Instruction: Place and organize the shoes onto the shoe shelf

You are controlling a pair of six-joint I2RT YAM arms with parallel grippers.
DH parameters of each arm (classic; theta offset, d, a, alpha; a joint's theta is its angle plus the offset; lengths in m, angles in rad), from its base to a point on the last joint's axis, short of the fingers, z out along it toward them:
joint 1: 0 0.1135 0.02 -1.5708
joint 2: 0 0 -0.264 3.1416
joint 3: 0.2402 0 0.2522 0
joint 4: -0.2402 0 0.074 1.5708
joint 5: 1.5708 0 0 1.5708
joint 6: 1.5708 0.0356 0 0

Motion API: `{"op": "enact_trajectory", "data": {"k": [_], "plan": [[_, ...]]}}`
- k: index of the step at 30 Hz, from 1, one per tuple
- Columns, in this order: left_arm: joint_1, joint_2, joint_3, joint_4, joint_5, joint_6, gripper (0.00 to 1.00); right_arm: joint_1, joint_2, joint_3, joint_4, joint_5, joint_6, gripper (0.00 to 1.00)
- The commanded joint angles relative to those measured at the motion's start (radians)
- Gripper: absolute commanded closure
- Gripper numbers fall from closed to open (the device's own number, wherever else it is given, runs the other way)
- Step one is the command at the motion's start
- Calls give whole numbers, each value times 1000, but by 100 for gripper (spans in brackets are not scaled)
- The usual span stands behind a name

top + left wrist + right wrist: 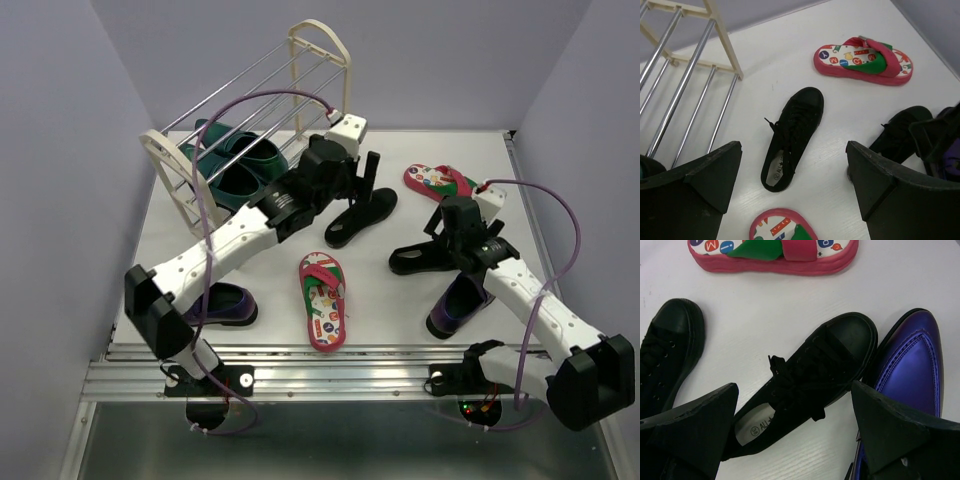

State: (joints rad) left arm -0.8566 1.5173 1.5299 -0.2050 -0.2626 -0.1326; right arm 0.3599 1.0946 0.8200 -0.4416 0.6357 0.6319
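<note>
**Now both sets of fingers hang open above the loose shoes**

We see the shoe shelf (320,48) standing at the far left of the white surface (270,265). A pair of dark green shoes (240,165) sits on a lower tier of it, under the top rods.

All the other shoes lie off the shelf. The first black sneaker (792,137) is near the shelf's right end. The left fingers (695,190) hover spread wide over it, holding nothing.

Farther from the shelf lies the second black sneaker (810,375). The right fingers (690,425) are released and empty above it. A purple loafer (912,355) lies just beside its toe, on the side away from the shelf.

The other purple loafer (225,303) lies in front of the shelf's left end, partly under the left arm.

One red flip-flop (322,300) lies in front of the shelf, past the first sneaker. The second red flip-flop (440,182) lies well to the right of the shelf, beyond both sneakers.
</note>
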Motion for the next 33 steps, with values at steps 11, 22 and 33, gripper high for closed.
{"op": "enact_trajectory", "data": {"k": [11, 22, 33], "plan": [[-7, 431, 239, -218, -101, 48, 8, -4, -182, -25, 43, 163, 34, 0], [-1, 577, 239, -173, -95, 71, 3, -4, -136, -9, 63, 165, 0, 0], [18, 641, 211, -125, -63, 42, 23, -4, -159, -13, 66, 180, -21, 0]]}}
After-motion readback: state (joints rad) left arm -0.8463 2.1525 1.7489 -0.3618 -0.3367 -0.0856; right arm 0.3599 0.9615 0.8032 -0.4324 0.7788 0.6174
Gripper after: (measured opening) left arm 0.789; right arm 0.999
